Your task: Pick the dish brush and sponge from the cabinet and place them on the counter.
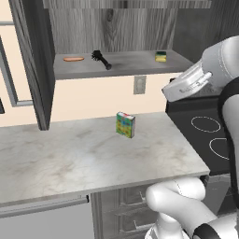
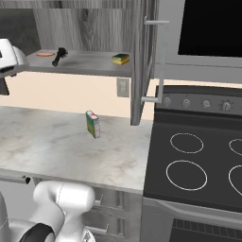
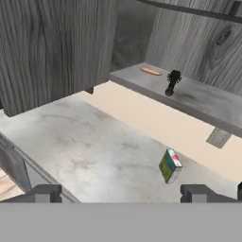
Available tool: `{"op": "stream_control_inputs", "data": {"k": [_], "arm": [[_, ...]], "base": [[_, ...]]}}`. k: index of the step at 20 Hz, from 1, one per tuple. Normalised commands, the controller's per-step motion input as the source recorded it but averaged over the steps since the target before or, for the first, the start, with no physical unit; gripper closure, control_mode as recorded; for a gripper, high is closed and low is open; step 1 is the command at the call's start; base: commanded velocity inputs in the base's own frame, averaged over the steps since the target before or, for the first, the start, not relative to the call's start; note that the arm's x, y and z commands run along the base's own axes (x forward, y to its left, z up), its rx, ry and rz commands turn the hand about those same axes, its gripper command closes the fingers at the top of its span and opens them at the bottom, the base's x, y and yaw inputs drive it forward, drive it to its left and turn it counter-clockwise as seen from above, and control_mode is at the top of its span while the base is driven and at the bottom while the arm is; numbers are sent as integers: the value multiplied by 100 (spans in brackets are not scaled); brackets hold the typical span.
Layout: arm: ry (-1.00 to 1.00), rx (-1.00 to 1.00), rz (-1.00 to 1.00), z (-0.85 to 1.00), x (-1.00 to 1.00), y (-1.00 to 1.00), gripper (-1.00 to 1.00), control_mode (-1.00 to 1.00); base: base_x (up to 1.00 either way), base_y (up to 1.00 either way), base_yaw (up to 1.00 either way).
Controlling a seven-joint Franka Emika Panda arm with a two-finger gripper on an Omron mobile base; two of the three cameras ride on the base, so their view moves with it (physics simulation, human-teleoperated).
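Note:
The dish brush [image 1: 101,59] [image 2: 58,56] [image 3: 171,82] lies on the grey shelf of the open cabinet [image 1: 126,66], its dark bristly head toward the back. The sponge [image 1: 161,56] [image 2: 121,59], green over yellow, sits at the shelf's right end. Below the shelf stretches the marbled counter [image 1: 70,154] [image 2: 56,142] [image 3: 85,137]. My gripper [image 3: 120,194] is open with nothing between its fingertips. It hangs well out from the shelf, to the right of it, looking down over the counter toward the brush.
A multicoloured box [image 1: 125,124] [image 2: 92,124] [image 3: 170,165] stands upright on the counter under the shelf. A flat orange oval thing [image 1: 73,59] [image 3: 150,71] lies left of the brush. The black stovetop [image 2: 198,156] adjoins the counter on the right. Cabinet doors [image 1: 32,60] [image 2: 144,56] stand open on both sides.

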Motion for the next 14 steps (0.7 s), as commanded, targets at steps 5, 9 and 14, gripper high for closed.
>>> {"op": "stream_control_inputs", "data": {"k": [5,9,14], "arm": [[0,2,-10,0,35,-9,-100,-100],[0,0,-2,0,42,0,-100,-100],[0,0,0,0,41,0,-100,-100]], "base": [[0,0,0],[0,0,0],[0,0,0]]}}
